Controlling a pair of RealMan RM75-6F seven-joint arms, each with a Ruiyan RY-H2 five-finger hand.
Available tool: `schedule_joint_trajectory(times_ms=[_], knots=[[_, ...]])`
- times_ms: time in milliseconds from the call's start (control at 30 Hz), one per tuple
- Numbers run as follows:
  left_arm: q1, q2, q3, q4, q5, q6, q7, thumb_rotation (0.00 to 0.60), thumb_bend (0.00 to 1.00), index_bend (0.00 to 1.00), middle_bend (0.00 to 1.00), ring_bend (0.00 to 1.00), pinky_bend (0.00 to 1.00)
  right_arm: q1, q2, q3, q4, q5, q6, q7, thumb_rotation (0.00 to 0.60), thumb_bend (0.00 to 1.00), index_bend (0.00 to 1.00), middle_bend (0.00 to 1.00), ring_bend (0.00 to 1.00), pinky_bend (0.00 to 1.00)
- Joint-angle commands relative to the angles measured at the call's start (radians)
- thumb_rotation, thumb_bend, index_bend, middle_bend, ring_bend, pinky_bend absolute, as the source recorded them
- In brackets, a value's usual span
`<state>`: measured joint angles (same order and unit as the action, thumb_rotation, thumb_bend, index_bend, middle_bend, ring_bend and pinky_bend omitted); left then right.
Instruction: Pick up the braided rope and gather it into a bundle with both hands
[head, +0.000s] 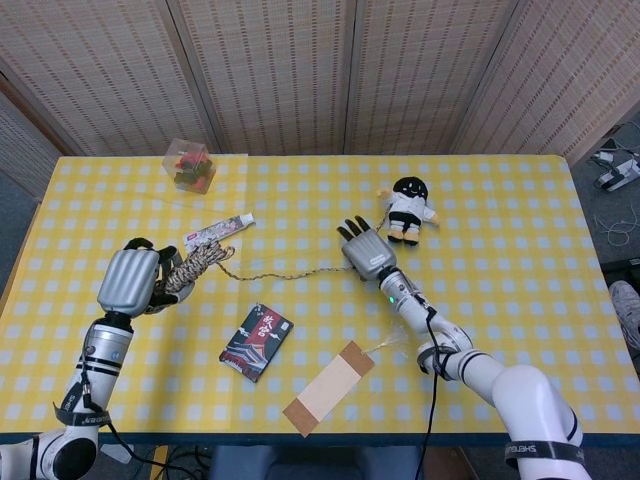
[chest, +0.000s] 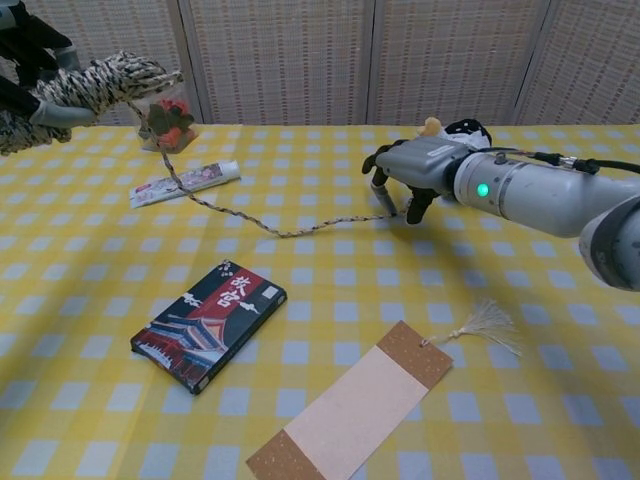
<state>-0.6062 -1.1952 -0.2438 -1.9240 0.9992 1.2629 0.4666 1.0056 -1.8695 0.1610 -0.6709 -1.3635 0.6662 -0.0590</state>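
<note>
The braided rope (head: 196, 262) is partly gathered. I have a thick bunch of coils in my left hand (head: 130, 282), which grasps it and holds it above the tabletop (head: 500, 200) at the left side. In the chest view this bunch (chest: 95, 88) sits high, near the top left corner. From the bunch, 1 loose strand runs down and across the yellow checked cloth to my right hand (head: 366, 250), near the middle of the tabletop. The fingers of this hand point down at the strand a little short of its far end. It looks like they pinch it or press on it, but I cannot tell this for sure, because the strand is hidden under the hand there.

So I judge the pickup as done and the gathering as about half done. The long strand on the cloth must still be brought into the bunch, and the 2 hands are well apart.

Around the strand lie a toothpaste tube (head: 218, 233) just beside it, a small dark box with a building picture (head: 256, 342), a bookmark with a tassel (head: 328, 387) and a plush doll (head: 407, 209).
</note>
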Motion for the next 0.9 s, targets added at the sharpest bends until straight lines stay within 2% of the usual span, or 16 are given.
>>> schedule_joint_trajectory(times_ms=[33, 267, 400, 533, 700, 900], knots=[[-0.015, 0.003, -0.032, 0.017, -0.039, -0.011, -0.018, 0.496, 0.27, 0.70, 0.75, 0.60, 0.24, -0.029, 0.101, 0.011, -0.148, -0.002, 0.055, -0.006, 0.600, 0.32, 0.59, 0.13, 0.00, 0.00], [-0.073, -0.032, -0.090, 0.083, -0.155, -0.033, 0.011, 0.509, 0.27, 0.71, 0.75, 0.60, 0.24, -0.068, 0.291, 0.034, -0.473, -0.008, 0.156, -0.095, 0.600, 0.32, 0.60, 0.13, 0.00, 0.00], [-0.122, -0.069, -0.116, 0.118, -0.238, -0.026, 0.079, 0.507, 0.27, 0.71, 0.75, 0.60, 0.24, -0.078, 0.400, 0.062, -0.676, -0.007, 0.200, -0.157, 0.600, 0.32, 0.60, 0.13, 0.00, 0.00], [-0.169, -0.112, -0.137, 0.147, -0.319, -0.001, 0.152, 0.498, 0.27, 0.71, 0.75, 0.60, 0.24, -0.072, 0.485, 0.093, -0.835, 0.006, 0.214, -0.210, 0.600, 0.32, 0.60, 0.13, 0.00, 0.00], [-0.224, -0.169, -0.157, 0.174, -0.396, 0.021, 0.217, 0.492, 0.27, 0.71, 0.75, 0.60, 0.24, -0.048, 0.559, 0.144, -0.969, 0.036, 0.216, -0.258, 0.600, 0.32, 0.60, 0.13, 0.00, 0.00], [-0.274, -0.230, -0.143, 0.197, -0.414, 0.019, 0.260, 0.501, 0.27, 0.72, 0.75, 0.60, 0.24, 0.006, 0.596, 0.215, -1.054, 0.092, 0.197, -0.266, 0.600, 0.32, 0.61, 0.13, 0.00, 0.00]])
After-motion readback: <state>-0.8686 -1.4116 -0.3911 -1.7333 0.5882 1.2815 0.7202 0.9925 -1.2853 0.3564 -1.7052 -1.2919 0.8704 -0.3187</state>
